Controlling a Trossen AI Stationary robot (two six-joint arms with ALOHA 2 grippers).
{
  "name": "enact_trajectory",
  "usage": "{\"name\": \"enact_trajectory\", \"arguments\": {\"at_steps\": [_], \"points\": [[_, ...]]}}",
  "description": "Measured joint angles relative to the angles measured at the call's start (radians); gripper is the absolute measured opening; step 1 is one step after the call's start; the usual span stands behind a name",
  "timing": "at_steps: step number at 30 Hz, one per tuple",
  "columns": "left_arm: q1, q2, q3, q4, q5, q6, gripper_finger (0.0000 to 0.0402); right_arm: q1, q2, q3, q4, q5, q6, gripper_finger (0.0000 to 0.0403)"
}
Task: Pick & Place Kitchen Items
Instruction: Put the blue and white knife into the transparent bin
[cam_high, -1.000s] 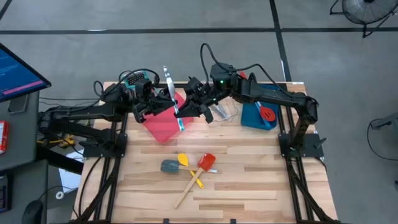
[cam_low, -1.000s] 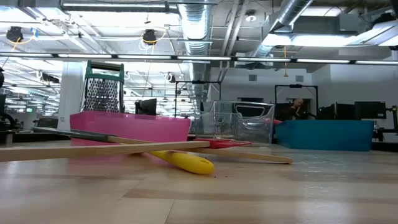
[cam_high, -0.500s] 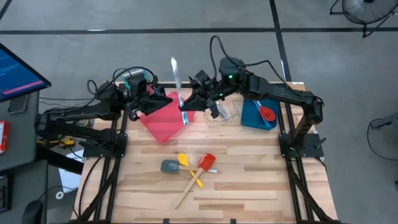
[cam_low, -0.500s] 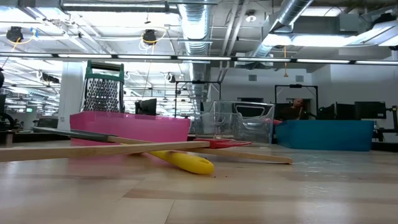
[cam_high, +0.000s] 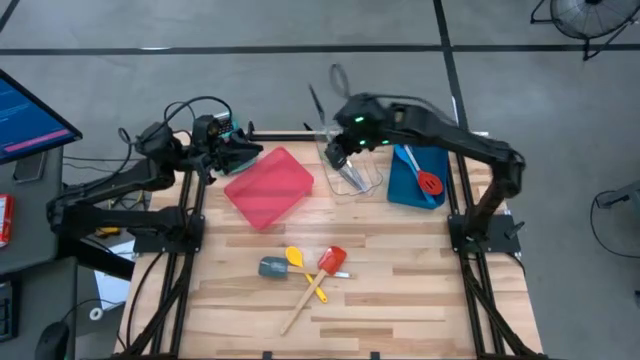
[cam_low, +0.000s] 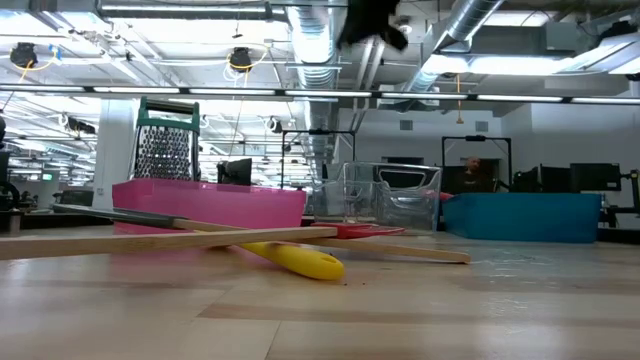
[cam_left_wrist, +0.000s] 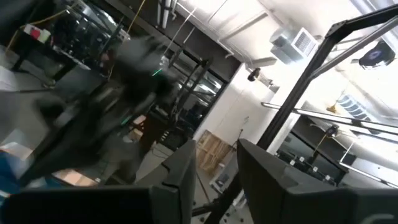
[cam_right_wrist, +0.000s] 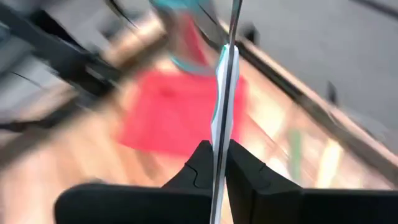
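My right gripper (cam_high: 336, 150) is shut on a knife (cam_right_wrist: 224, 81) with a light, teal-edged body, high above the far edge by the clear tray (cam_high: 357, 176); it shows at the top of the low view (cam_low: 370, 20). My left gripper (cam_high: 243, 152) is open and empty at the far left, beside the grater (cam_low: 167, 150). A grey-teal spatula (cam_high: 272, 267), a yellow spoon (cam_high: 303, 268) and a red wooden-handled spatula (cam_high: 324, 268) lie flat mid-table. A red spoon (cam_high: 429, 183) lies in the blue tray (cam_high: 400, 190). My right gripper pinches the knife (cam_right_wrist: 218, 134) between its two fingers, seen edge-on. The knife runs crosswise to the fingers, sticking out to either side. It is lifted clear of the table and trays. Whether the fingers are on handle or blade, I cannot tell.
A flat red tray (cam_high: 268, 187) lies at the far left-centre. The clear tray holds other knives. The near half of the wooden table (cam_high: 400, 300) has free room around the three utensils.
My left gripper has come away from the knife and drawn back toward the table's far left. My right gripper has kept the knife, carried it from over the red tray toward the right and far edge, above the clear tray, and turned with it.
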Motion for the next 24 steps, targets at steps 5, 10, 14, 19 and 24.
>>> {"name": "enact_trajectory", "arguments": {"at_steps": [5,10,14,19,24], "points": [[0.003,0.001,0.0,-0.003,0.0,0.001,0.0097,-0.048,0.162,-0.001,-0.157,0.018,0.007,0.0018],[0.003,0.001,0.0,-0.003,0.0,0.001,0.0097,-0.078,0.3,-0.003,-0.239,0.018,-0.024,0.0021],[0.003,0.001,0.0,-0.003,0.0,0.001,0.0097,-0.077,0.34,-0.002,-0.284,0.018,-0.032,0.0021],[0.003,0.001,0.0,-0.003,-0.001,0.001,0.0097,-0.077,0.311,-0.002,-0.271,0.026,-0.044,0.0021],[0.003,0.001,0.0,-0.003,-0.001,0.001,0.0097,-0.114,0.297,0.0,-0.27,0.04,-0.043,0.002]]}}
